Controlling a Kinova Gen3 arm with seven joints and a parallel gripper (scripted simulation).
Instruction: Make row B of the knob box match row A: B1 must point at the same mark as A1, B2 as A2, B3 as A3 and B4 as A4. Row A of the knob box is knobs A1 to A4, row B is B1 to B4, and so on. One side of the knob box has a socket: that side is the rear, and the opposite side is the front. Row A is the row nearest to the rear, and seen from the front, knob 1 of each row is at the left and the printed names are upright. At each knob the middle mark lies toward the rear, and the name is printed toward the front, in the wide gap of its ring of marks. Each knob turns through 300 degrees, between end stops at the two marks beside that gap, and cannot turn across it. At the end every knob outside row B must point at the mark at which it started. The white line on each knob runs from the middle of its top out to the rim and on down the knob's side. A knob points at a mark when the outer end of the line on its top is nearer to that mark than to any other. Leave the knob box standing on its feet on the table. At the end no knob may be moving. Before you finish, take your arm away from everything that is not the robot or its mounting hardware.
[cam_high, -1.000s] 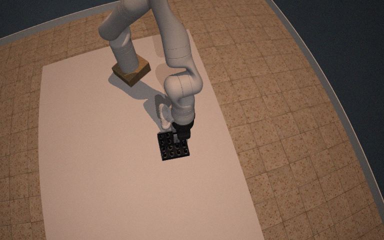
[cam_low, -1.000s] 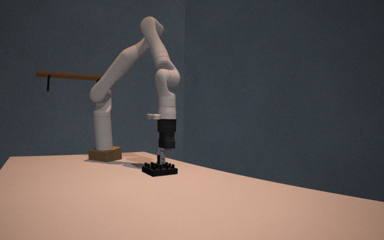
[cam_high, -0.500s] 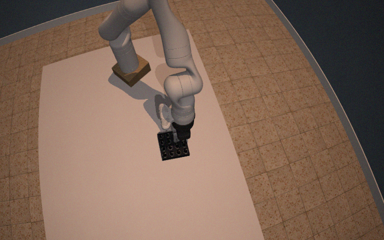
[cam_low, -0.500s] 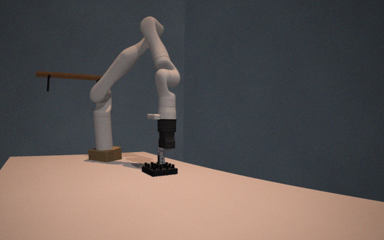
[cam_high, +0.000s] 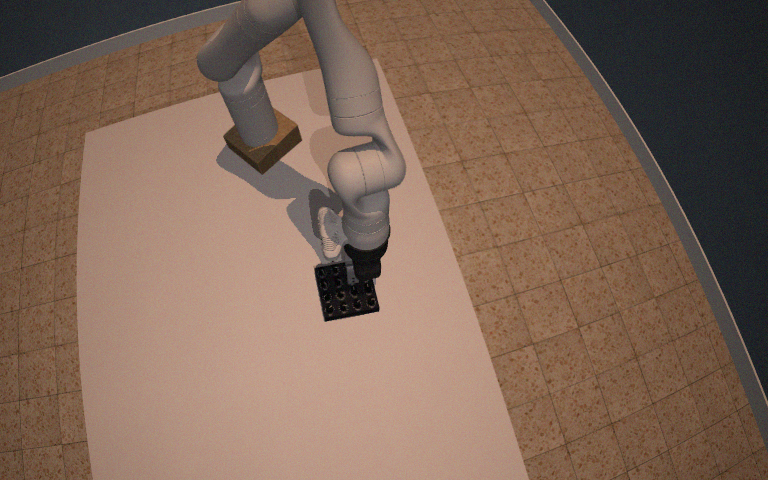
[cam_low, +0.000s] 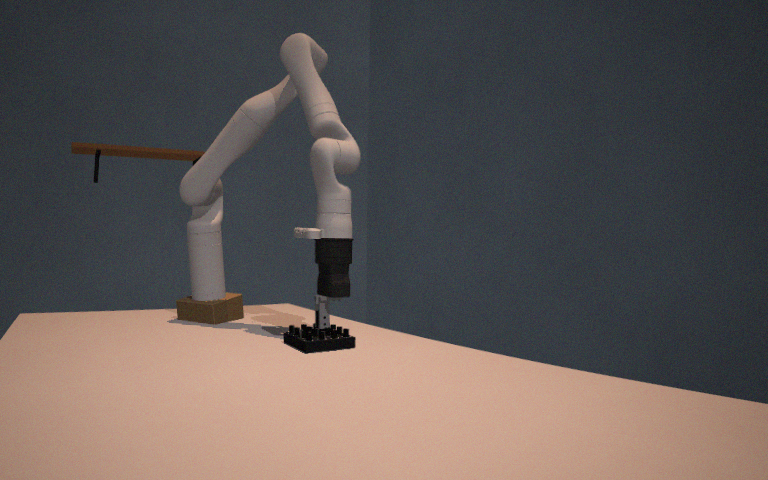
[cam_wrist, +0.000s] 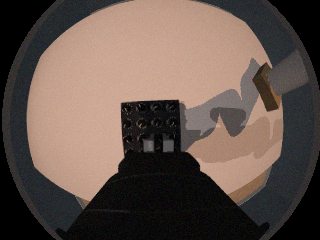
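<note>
The black knob box (cam_high: 346, 293) stands on its feet on the pale mat, right of the middle, with rows of small black knobs on top. It also shows in the exterior view (cam_low: 319, 338) and in the wrist view (cam_wrist: 152, 126). My gripper (cam_high: 365, 275) points straight down over the box's far right part. Its fingers (cam_low: 321, 323) reach down among the knobs. In the wrist view the two light finger pads stand close together around a knob in the third row from the top. The knob itself and its white line are hidden. The names and marks are too small to read.
The arm's wooden base block (cam_high: 262, 140) stands at the back of the mat. A wooden bar (cam_low: 135, 151) with a black hook hangs high at the left behind the arm. Tiled floor surrounds the mat.
</note>
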